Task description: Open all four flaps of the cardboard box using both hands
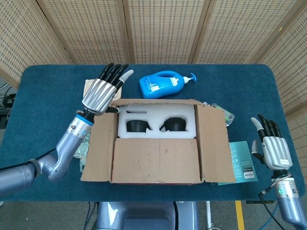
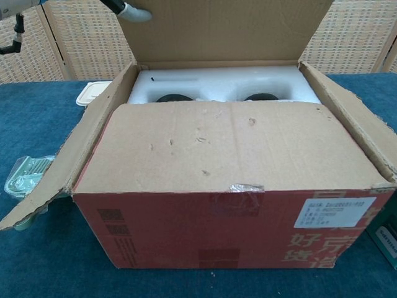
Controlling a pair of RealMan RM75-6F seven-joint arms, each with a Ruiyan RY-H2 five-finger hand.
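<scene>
Here, left hand (image 1: pixel 100 93) fingers spread against cardboard box (image 2: pixel 236 186) rear flap (image 2: pixel 229 28), right hand (image 1: pixel 272 148) spread, label print unreadable.

You're looking at a left hand (image 1: pixel 100 92) and a right hand (image 1: pixel 273 149) with ribbed silver backs, black fingers and pale grey tips; a blue ring is circling the left wrist above smooth silver-grey arms.

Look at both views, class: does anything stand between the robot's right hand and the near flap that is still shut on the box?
Yes, something does. The right hand hangs beside the box, off its right side, fingers apart. Only the already opened right flap lies between it and the near flap, and a green booklet lies flat on the table.
</scene>
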